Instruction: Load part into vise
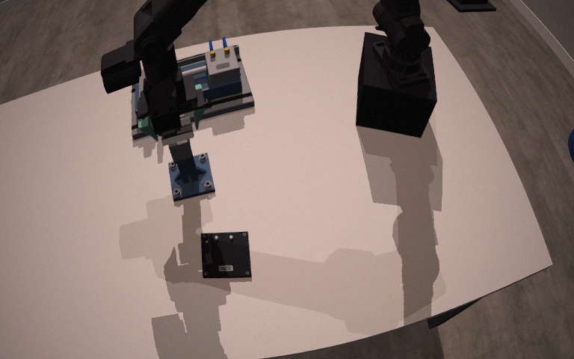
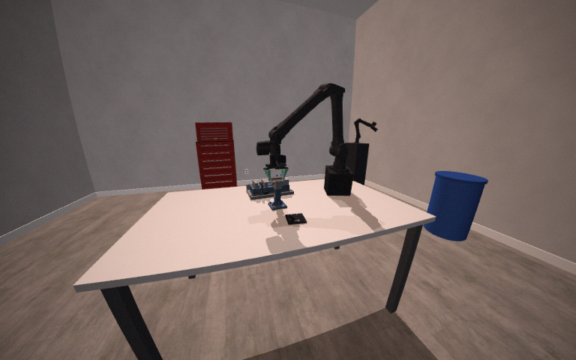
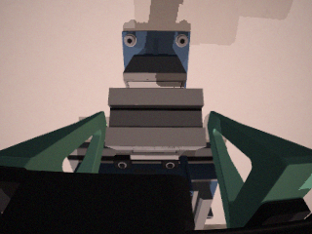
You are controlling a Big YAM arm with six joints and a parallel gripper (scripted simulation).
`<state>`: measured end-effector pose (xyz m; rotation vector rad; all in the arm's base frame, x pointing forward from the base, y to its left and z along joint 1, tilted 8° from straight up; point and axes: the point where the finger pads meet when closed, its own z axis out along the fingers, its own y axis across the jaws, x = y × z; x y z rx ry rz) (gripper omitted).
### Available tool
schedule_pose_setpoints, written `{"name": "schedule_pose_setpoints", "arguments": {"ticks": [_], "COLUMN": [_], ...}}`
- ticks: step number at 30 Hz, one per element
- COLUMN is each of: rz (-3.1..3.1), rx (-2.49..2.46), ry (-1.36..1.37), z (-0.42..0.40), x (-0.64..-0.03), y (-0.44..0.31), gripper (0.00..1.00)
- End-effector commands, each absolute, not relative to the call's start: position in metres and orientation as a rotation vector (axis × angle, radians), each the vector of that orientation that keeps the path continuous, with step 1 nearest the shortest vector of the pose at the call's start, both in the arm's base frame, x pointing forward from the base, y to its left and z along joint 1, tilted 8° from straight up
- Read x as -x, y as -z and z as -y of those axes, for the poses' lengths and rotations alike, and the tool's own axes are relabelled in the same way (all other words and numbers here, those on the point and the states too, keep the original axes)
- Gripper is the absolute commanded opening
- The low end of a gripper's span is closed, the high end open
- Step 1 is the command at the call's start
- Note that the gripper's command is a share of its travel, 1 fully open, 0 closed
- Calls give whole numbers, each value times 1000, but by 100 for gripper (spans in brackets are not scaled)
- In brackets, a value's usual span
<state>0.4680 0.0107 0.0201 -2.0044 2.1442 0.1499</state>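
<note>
Slotted part (image 1: 177,137) (image 2: 277,178) (image 3: 156,137) rests on the V-block (image 1: 181,152) (image 2: 277,186) (image 3: 154,77), between the gripper's (image 1: 176,133) (image 2: 277,180) (image 3: 157,115) spread fingers.

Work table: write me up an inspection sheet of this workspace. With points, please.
Surface: pale table top (image 1: 296,169) (image 2: 190,237), crossed by shadows.
Job's things: slotted grey block (image 1: 176,132) (image 2: 277,185) (image 3: 156,97) atop the blue-footed stand (image 1: 202,171) (image 2: 277,202) (image 3: 129,56); black infeed plate (image 1: 226,256) (image 2: 295,218) holds no part; vise (image 1: 222,67) (image 2: 255,190) (image 3: 200,172) partly hidden.
Clutter: nothing seen.
Gripper (image 1: 176,133) (image 2: 277,180) (image 3: 157,118): open, green fingers either side of the block, gaps visible.
Cables: two blue lines (image 1: 224,42) at the air cylinder (image 1: 222,62).
Surroundings: red tool cabinet (image 2: 216,161), blue barrel (image 2: 454,208), second arm (image 2: 358,129).
</note>
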Motion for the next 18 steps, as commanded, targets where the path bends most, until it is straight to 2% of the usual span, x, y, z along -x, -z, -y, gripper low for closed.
{"name": "schedule_pose_setpoints", "arguments": {"ticks": [1,18], "rz": [-2141,-2236], "rx": [1994,2065], "ry": [-106,87], "z": [-18,-19], "x": [-474,-488], "y": [-37,-41], "gripper": [81,81]}}
